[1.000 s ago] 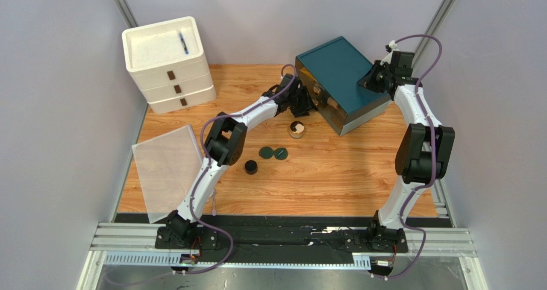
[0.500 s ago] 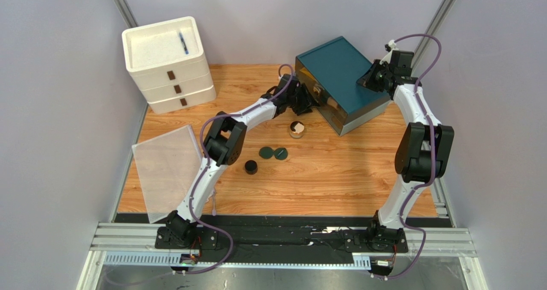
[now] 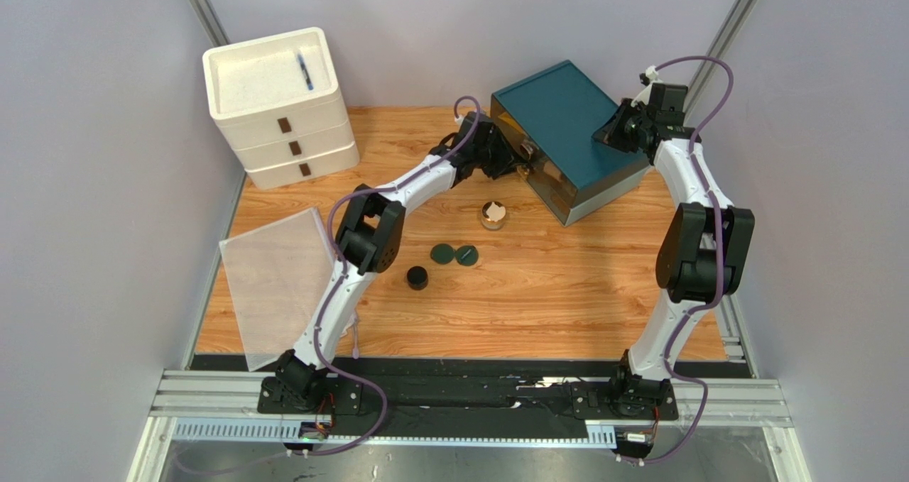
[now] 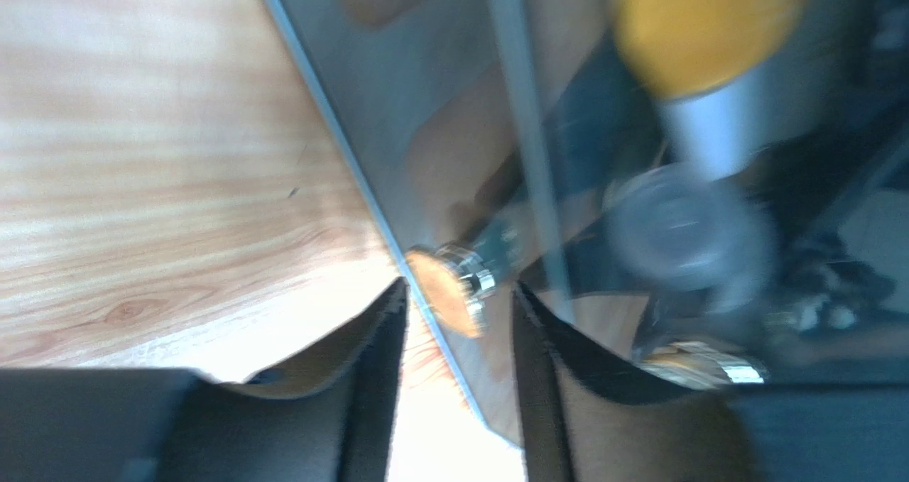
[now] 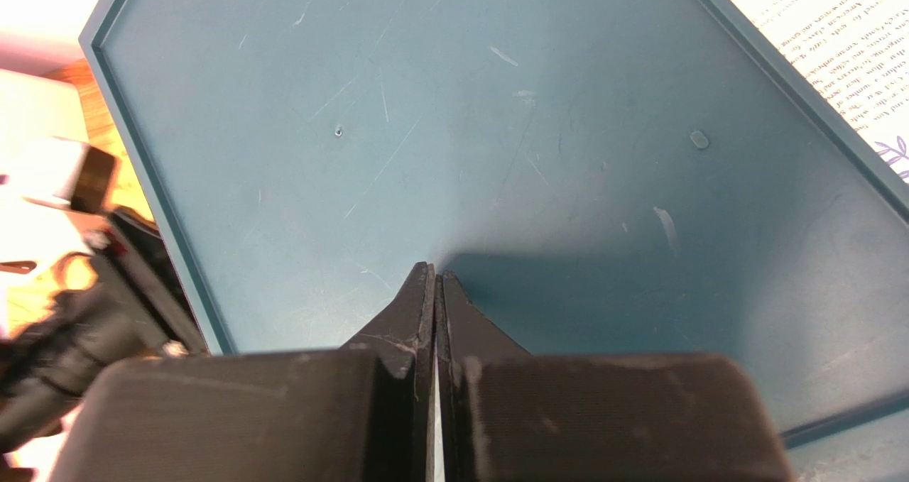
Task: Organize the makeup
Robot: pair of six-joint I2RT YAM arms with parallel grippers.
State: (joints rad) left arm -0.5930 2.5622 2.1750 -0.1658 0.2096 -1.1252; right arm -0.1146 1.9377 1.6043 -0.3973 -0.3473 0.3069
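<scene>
Start at the table's (image 3: 555, 301) ten o'clock corner: the white drawer stack (image 3: 275, 120) stands there with the blue pen (image 3: 305, 72) lying on its top. At eight o'clock a clear sheet (image 3: 275, 280) hangs over the table edge.

Near the middle you have four loose pieces of makeup. The black jar (image 3: 416, 278) sits furthest left. The two dark green compacts (image 3: 442, 253) (image 3: 466, 255) lie side by side, almost touching, at the black jar's two o'clock. The tan-topped jar (image 3: 493, 215) stands alone at one o'clock from the compacts.

Your left gripper (image 3: 510, 160) is up against the front of the teal box (image 3: 560, 120), at twelve o'clock from the tan-topped jar. From the wrist its jaws stand part-way open on either side of a small gold knob (image 4: 448, 285) on the box front. They grip nothing, and the blur keeps me from saying whether either finger touches the knob. Through the clear front a yellow-orange shape (image 4: 704, 24) shows inside, possibly the orange tube.

The teal box sits at the table's one o'clock with its lid down. Your right gripper (image 3: 617, 133) is at the lid's right edge, jaws pressed fully together, empty, with their tips on the lid surface (image 5: 597, 163)
</scene>
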